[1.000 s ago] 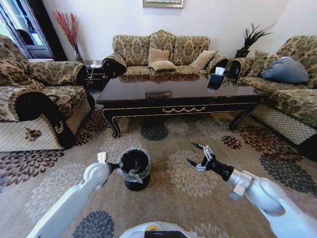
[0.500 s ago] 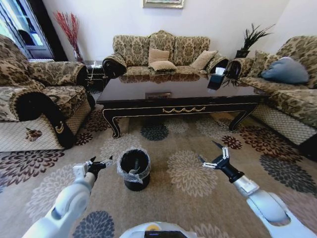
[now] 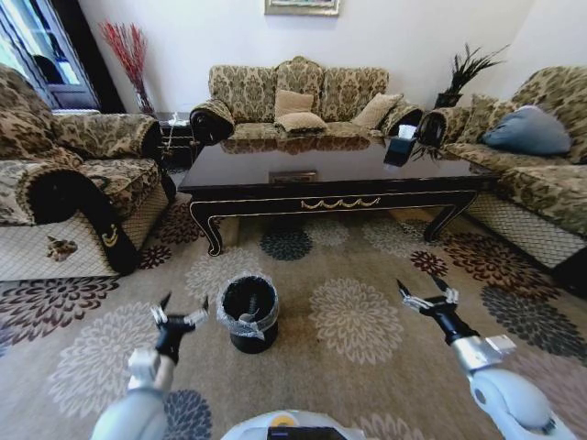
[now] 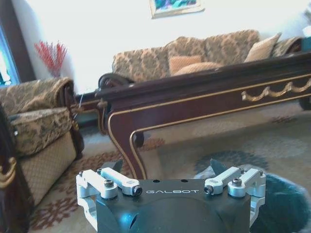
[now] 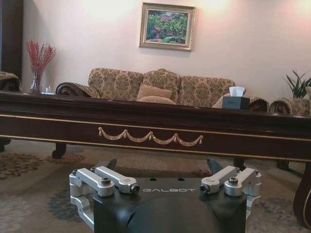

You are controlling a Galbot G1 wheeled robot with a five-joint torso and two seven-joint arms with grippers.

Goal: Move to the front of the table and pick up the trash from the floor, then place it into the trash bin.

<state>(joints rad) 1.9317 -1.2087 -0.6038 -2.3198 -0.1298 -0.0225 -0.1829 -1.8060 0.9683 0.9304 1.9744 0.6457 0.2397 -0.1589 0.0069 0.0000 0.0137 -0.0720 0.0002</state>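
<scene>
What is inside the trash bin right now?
Inside the trash bin, the head view shows a pale, crumpled-looking item low against the dark interior. The clear liner folds over the rim. The near wall hides the bottom, so whether a bottle is in there cannot be told.

The surface (image 3: 339,174) is dark polished wood, glossy enough to mirror the cushions, with gilt trim. The trash bin (image 3: 249,314) looks matt black plastic under a crinkled clear liner. Both tools show bare metal linkages on smooth black housings.
</scene>
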